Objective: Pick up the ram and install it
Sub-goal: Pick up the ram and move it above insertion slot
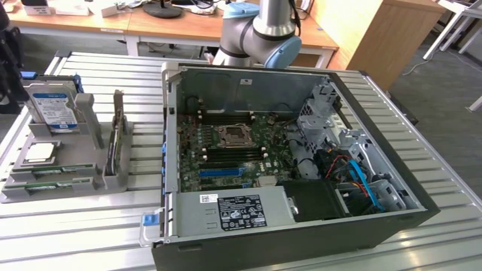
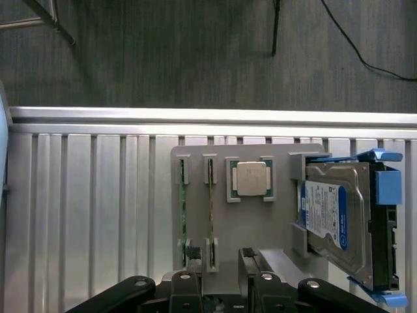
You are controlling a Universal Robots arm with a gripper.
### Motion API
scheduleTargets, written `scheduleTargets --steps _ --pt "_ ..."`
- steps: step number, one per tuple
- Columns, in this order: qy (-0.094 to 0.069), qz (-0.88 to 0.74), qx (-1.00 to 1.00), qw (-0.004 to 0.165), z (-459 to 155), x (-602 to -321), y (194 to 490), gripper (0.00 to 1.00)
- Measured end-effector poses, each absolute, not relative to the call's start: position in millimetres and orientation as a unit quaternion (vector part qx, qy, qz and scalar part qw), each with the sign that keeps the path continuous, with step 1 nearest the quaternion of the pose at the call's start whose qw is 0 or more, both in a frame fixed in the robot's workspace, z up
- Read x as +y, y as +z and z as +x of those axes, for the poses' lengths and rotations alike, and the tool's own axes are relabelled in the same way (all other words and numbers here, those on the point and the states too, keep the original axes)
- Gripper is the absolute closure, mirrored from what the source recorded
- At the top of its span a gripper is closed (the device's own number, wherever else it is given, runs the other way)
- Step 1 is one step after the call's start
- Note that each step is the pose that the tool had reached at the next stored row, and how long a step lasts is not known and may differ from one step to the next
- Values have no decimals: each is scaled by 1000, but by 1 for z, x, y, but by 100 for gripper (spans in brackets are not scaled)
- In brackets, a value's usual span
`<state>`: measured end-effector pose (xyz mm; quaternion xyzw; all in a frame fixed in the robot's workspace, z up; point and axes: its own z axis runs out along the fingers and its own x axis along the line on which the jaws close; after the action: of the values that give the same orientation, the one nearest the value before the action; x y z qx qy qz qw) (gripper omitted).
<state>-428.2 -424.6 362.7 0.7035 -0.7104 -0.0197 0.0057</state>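
The ram (image 2: 212, 208), a long, thin green circuit-board stick, stands on its edge in a narrow slot of a flat grey plastic holder (image 2: 273, 228). Seen from the wrist, it runs straight out from the gap between the two black fingers (image 2: 251, 268) of the pincer (image 2: 218, 255). The pincer is spread and grips nothing. It hangs over the end of the holder closest to it, and I cannot tell whether it touches the stick.

A second green circuit-board stick (image 2: 184, 208) stands parallel in the neighbouring slot, just beside the ram and in line with one finger. On the ram's other side, ahead of the other finger, a square silver processor chip (image 2: 251, 179) lies in a recess of the holder. Farther out on that same side, well outside the fingers, a silver hard drive with a blue label (image 2: 329, 218) leans in a blue carrier.

The holder rests on a ribbed grey metal desk (image 2: 98, 195). In the exterior view an open black computer case (image 1: 301, 245) lies on the desk beside the holder, showing its green motherboard (image 1: 263, 149). The arm's grey and blue joint (image 1: 263, 34) rises behind the case.
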Motion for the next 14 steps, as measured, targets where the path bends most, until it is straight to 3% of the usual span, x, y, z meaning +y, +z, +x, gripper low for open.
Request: scheduleTargets --steps 14 --pt "-20 704 -710 6 -428 -425 347 64"
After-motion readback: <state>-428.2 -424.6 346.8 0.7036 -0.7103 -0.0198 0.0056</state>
